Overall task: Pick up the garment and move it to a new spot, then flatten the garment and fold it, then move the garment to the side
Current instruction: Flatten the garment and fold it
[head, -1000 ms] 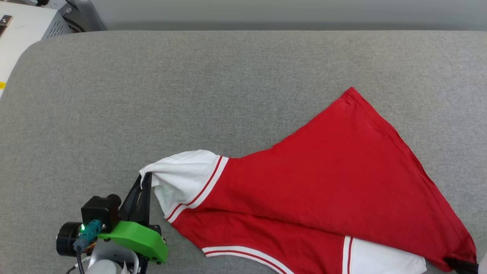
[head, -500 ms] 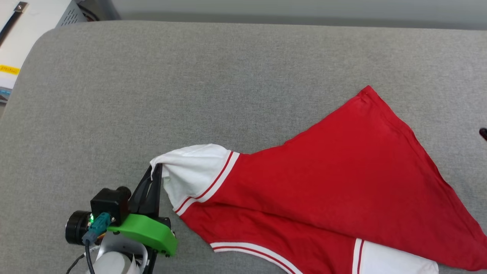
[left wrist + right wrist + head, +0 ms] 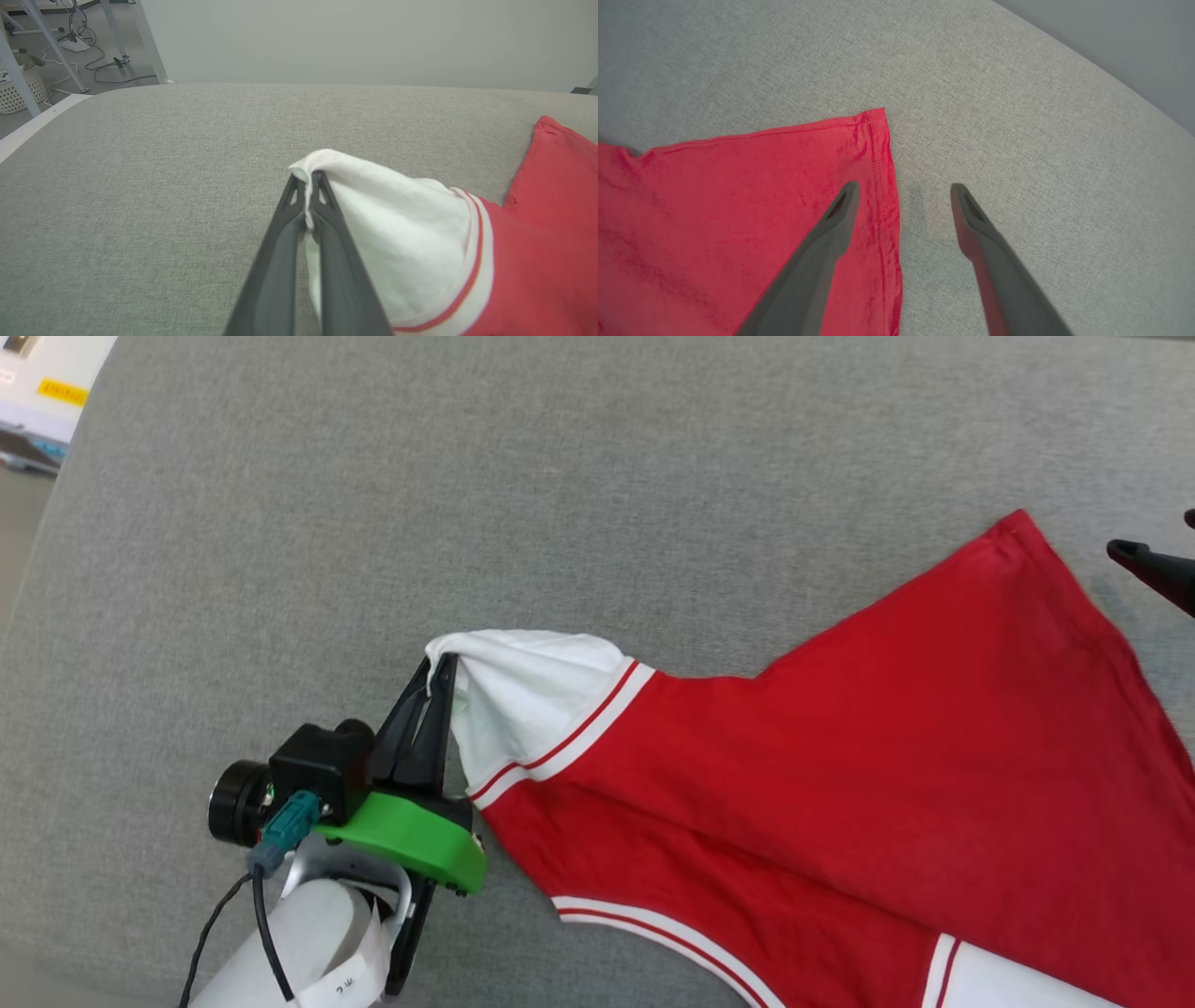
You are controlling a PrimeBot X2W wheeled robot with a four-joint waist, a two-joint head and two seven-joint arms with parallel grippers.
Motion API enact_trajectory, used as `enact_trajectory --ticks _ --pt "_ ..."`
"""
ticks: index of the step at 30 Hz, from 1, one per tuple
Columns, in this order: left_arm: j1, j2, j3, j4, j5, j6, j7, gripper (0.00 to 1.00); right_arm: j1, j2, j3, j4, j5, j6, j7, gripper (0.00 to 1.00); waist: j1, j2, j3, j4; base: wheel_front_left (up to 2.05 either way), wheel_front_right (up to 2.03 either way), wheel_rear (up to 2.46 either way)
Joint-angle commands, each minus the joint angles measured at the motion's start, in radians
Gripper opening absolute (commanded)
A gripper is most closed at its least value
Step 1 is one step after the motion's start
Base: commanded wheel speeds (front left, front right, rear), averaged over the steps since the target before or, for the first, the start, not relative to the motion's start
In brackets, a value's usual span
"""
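I see the garment (image 3: 887,737) red, its sleeve (image 3: 532,691) white with thin red-and-white stripes at the seam. Beneath the garment, plain grey woven padding (image 3: 467,476); beside its sleeve, a bright green bracket (image 3: 411,835).

Grey fabric surface (image 3: 280,523), floor cables (image 3: 100,63) and basket (image 3: 16,91) beyond.

R end effector (image 3: 904,188) spread wide — astride garment (image 3: 738,200) hem, gray upholstery (image 3: 1017,116) beneath

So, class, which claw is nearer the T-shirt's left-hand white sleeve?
Left. The left claw is shut on that white sleeve; the right claw hangs open over the red hem corner.
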Motion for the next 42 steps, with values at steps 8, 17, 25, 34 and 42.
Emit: enact_trajectory --ticks 8,17,25,34,42 --pt "-0.064 -0.035 -0.009 0.027 0.019 -0.024 -0.022 0.00 -0.126 0.055 0.149 0.207 -0.032 -0.001 -0.053 1.00 0.0000 0.0000 0.105 0.074 0.00 0.00 0.00" --pt "-0.053 -0.041 0.002 0.062 0.018 -0.031 -0.034 0.00 -0.079 0.023 0.315 0.289 0.036 -0.001 -0.147 0.00 0.0000 0.0000 0.086 0.060 0.00 0.00 0.00" --pt "-0.053 -0.009 0.008 0.076 0.024 -0.039 -0.027 0.00 -0.109 0.023 0.332 0.259 0.080 -0.001 -0.435 0.00 0.0000 0.0000 -0.034 0.001 0.00 0.00 0.00" --pt "-0.139 0.076 0.068 0.008 0.026 -0.034 0.026 0.00 -0.106 -0.004 0.316 0.176 0.111 -0.001 -0.669 0.00 0.0000 0.0000 -0.169 -0.073 0.00 0.00 0.00" --pt "-0.338 0.131 0.096 -0.060 0.045 -0.065 0.125 0.00 -0.122 -0.005 0.244 0.095 0.091 -0.001 -0.745 0.00 0.0000 0.0000 -0.194 -0.121 0.00 0.00 0.00"
